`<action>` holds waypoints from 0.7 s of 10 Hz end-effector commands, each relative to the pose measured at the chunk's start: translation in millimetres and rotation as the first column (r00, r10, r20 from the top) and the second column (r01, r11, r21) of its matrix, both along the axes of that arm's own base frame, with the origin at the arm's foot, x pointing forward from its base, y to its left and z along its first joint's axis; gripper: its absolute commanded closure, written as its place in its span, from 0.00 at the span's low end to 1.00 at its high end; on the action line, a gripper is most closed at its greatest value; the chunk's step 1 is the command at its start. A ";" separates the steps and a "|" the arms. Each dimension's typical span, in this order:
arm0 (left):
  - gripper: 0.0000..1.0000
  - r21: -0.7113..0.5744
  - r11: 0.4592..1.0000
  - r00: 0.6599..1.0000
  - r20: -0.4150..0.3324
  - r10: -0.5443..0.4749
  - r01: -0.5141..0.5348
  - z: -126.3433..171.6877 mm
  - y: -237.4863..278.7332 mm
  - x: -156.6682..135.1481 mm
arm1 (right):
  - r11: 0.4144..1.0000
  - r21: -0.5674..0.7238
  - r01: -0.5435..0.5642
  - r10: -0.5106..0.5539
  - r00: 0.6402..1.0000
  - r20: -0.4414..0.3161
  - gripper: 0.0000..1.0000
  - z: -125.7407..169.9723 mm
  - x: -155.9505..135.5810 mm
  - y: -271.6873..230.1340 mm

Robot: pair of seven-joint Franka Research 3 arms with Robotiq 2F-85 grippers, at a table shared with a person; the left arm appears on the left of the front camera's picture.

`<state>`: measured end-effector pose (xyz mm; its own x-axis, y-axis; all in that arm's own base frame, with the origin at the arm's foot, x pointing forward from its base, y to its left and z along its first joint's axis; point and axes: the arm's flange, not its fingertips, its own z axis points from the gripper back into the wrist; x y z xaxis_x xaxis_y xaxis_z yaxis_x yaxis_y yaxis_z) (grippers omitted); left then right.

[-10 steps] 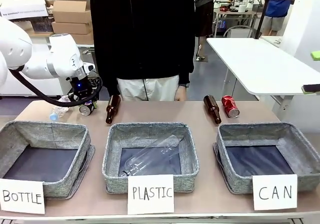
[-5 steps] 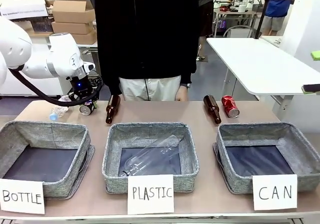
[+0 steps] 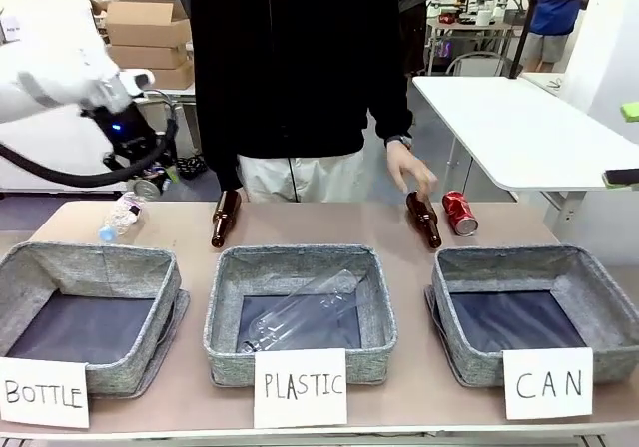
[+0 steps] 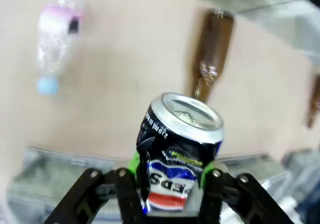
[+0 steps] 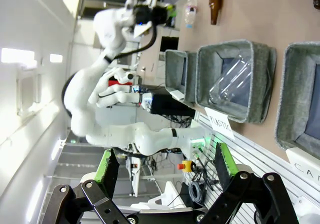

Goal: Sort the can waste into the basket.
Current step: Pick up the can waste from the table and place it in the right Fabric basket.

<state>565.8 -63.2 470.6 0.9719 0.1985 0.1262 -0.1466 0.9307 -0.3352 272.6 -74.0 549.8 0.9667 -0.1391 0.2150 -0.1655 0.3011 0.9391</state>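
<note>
My left gripper hangs above the table's far left, shut on the black can. In the left wrist view the black can, dented, with a silver top and coloured print, sits between the green pads of the left gripper. The red can lies on its side at the far right, behind the grey basket with the "CAN" card. My right gripper is open and holds nothing; it is well off the table and only its fingertips show at the right edge of the front view. It sees the CAN basket from the side.
A person stands at the far side, one hand just above a brown bottle next to the red can. Another brown bottle and a clear plastic bottle lie at the far left. The PLASTIC basket holds a clear bottle; the BOTTLE basket stands left.
My left gripper has lifted the black can off the table and moved up and to the left. The person's hand has come down near the right brown bottle.
</note>
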 end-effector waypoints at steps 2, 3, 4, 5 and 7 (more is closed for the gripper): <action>0.67 -0.182 0.976 0.990 0.096 -0.105 0.121 18.4 23.0 -187.3 | 1.000 0.020 -0.004 0.003 0.999 0.032 0.00 1.4 2.1 1.7; 0.67 -0.208 0.971 0.985 0.148 -0.090 0.120 12.2 27.9 -210.5 | 1.000 0.020 -0.004 0.003 0.999 0.032 0.00 1.4 2.1 1.7; 0.67 -0.240 0.970 0.978 0.208 0.010 0.041 -0.3 41.7 -214.2 | 1.000 0.020 -0.004 0.003 0.999 0.032 0.00 1.4 2.1 1.7; 0.67 -0.169 0.981 0.994 0.079 -0.080 0.093 19.8 11.8 -160.8 | 1.000 0.020 -0.004 0.003 0.999 0.032 0.00 1.4 2.1 1.7; 0.67 -0.169 0.981 0.994 0.079 -0.080 0.093 19.8 11.8 -160.8 | 1.000 0.020 -0.004 0.003 0.999 0.032 0.00 1.4 2.1 1.7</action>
